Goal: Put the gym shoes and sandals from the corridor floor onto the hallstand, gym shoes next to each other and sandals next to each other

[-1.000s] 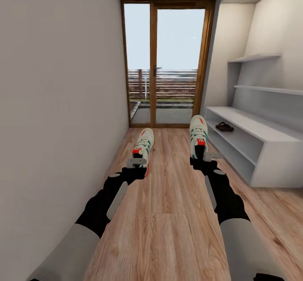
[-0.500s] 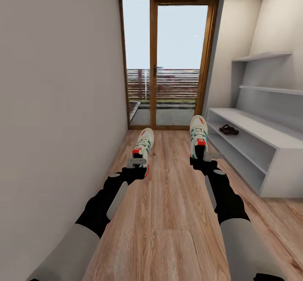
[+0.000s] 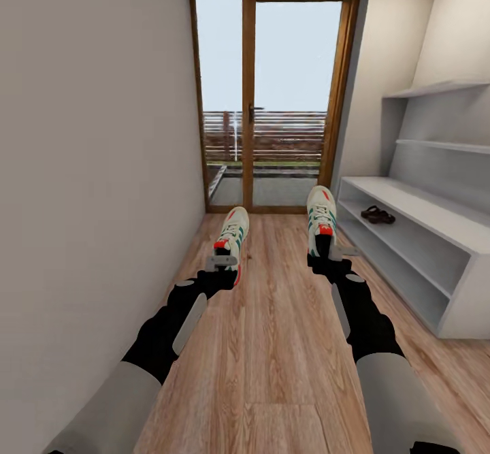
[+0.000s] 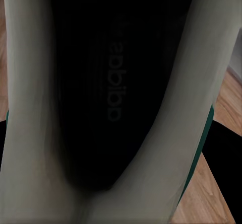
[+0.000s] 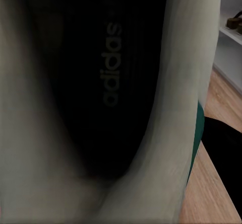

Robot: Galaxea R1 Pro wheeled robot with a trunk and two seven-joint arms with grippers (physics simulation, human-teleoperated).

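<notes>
Left end effector point(image 3: 222, 261) gripping one gym shoe point(image 3: 232, 235), right end effector point(image 3: 325, 255) gripping other point(image 3: 321, 218); both off floor point(image 3: 279, 345). Sandals point(image 3: 378, 215) already on rack point(image 3: 435, 217) shelf. Gym shoes not yet racked

Left gripper point(image 3: 222, 261) holding gym shoe point(image 3: 233, 233), right gripper point(image 3: 323, 253) likewise (toes forward)

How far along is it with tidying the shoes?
About halfway, it seems. Done: the sandals already sit together on a shelf of the rack. In hand: each tool holds one sneaker, the left tool gripping the left sneaker and the right tool the right sneaker, both off the floor. Left: setting both sneakers side by side on the rack.
</notes>
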